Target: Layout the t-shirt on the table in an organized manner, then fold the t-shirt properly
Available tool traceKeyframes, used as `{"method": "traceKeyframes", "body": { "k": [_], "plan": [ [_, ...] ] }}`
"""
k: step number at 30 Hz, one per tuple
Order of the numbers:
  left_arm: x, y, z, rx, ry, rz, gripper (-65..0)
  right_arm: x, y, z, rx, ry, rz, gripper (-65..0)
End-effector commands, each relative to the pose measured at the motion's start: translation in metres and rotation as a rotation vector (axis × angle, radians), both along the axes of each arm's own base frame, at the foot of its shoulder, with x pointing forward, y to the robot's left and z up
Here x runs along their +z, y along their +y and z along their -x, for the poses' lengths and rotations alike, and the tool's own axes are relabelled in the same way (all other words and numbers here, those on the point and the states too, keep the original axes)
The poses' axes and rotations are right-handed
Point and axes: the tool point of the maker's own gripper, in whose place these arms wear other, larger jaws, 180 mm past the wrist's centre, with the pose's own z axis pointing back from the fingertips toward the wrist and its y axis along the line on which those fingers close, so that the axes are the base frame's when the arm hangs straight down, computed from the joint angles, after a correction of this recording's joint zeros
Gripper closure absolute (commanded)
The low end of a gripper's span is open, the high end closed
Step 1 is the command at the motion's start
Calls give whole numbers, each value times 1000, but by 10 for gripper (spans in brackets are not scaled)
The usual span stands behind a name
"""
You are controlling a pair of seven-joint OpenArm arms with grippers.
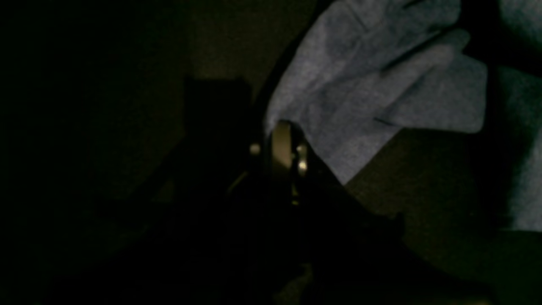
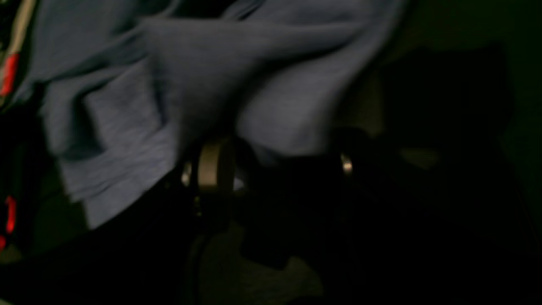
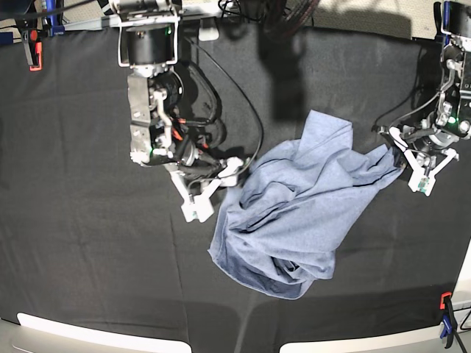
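The blue-grey t-shirt [image 3: 294, 220] lies crumpled in a loose heap on the black table [image 3: 88, 257], right of centre in the base view. My left gripper [image 3: 403, 156] is at the heap's right corner, shut on a pinch of the fabric. Up close, that left gripper [image 1: 283, 137] holds a corner of the t-shirt [image 1: 372, 84] that spreads up and to the right. My right gripper [image 3: 214, 189] stands open at the heap's left edge. In the right wrist view the t-shirt [image 2: 127, 127] drapes over and between the spread fingers of the right gripper [image 2: 277, 165]. No lettering shows.
An orange clip [image 3: 33, 48] sits at the table's far left edge and an orange and blue clip [image 3: 445, 323] at its near right edge. Black cables [image 3: 221, 81] loop beside the right arm. The table's pale front edge [image 3: 96, 340] runs along the bottom.
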Motion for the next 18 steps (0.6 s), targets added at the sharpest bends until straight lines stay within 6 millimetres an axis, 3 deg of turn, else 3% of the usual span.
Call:
{"method": "traceKeyframes", "body": {
  "k": [1,7,13,18],
  "plan": [
    [16,7,-12,0,-53,-13,0,7,4,-4,16,-8,-10,-299],
    [16,7,-12,0,-54,-13,0,-1,0,6,43,47,13,-300],
    [17,7,-13,0,-60,-11,0,11,-4,-10,-26,-29,-30,-298],
    [17,7,-13,0,-60,-12,0,19,-4,-20,-59,-84,-55,-211]
  ]
}}
